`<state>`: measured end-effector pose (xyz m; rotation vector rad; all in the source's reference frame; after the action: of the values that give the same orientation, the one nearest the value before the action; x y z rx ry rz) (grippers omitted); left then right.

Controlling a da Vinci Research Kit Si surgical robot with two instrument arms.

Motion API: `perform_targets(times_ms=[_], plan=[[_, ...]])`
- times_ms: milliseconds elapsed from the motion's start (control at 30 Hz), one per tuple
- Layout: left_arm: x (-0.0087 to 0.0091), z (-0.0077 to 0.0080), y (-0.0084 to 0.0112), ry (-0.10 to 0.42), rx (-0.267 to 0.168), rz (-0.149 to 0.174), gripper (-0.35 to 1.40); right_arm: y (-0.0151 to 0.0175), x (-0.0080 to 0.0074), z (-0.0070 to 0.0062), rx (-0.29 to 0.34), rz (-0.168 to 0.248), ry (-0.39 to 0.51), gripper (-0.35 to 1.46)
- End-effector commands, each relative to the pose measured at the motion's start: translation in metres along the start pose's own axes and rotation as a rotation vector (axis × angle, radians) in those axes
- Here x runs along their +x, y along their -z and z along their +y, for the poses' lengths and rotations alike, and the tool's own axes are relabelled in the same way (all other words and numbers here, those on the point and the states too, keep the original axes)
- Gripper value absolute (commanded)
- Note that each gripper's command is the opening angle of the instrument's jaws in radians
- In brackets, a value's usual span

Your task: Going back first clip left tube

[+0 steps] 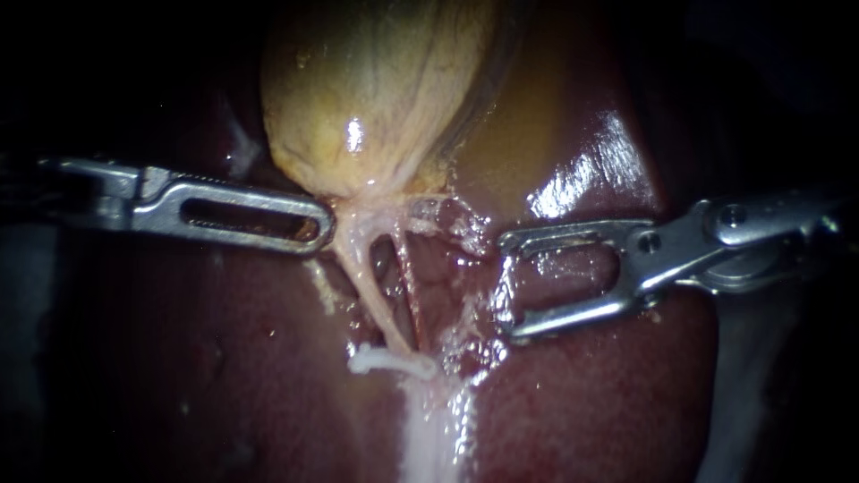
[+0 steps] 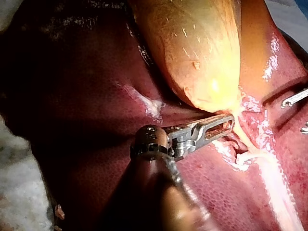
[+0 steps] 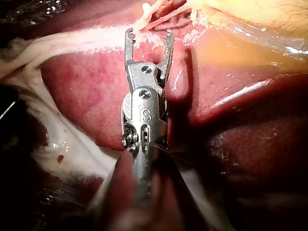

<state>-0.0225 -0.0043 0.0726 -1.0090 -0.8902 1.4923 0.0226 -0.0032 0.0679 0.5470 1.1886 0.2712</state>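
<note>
- The right instrument (image 1: pixel 508 286) has its jaws wide apart and empty. It sits just beside the tubes, over the liver (image 1: pixel 608 402).
- The left tube (image 1: pixel 367 286) is the pale one. It runs from the gallbladder neck (image 1: pixel 358 201) down to a white clip (image 1: pixel 389 360), which appears to sit across its foot. The thin reddish right tube (image 1: pixel 409 286) lies close alongside.
- The left instrument (image 1: pixel 322 224) has its jaws closed on the gallbladder neck, and its hold stretches the tubes taut.
- To back away well, the right instrument should retreat straight along its own shaft with its jaws left apart. That way neither tip snags the frayed tissue (image 1: pixel 470 237) or drags the clip.
- The left instrument's pull should be steady, so the clip can be checked for seating across the whole tube.
</note>
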Motion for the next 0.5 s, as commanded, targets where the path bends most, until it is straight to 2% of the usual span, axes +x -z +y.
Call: perform_targets(times_ms=[33, 267, 500], plan=[[0.0, 0.0, -0.0001, 0.0, 0.001, 0.001, -0.35, 0.0, 0.0, 0.0, 0.0, 0.0, 0.0, 0.49], [-0.0002, -0.0002, -0.0012, -0.001, 0.002, 0.001, -0.35, 0.0001, 0.0, 0.0, 0.0, 0.003, 0.0, 0.49], [-0.0009, -0.0011, -0.0039, -0.009, -0.004, -0.011, -0.35, 0.0002, -0.0001, 0.0, 0.0, 0.006, 0.0, 0.49]])
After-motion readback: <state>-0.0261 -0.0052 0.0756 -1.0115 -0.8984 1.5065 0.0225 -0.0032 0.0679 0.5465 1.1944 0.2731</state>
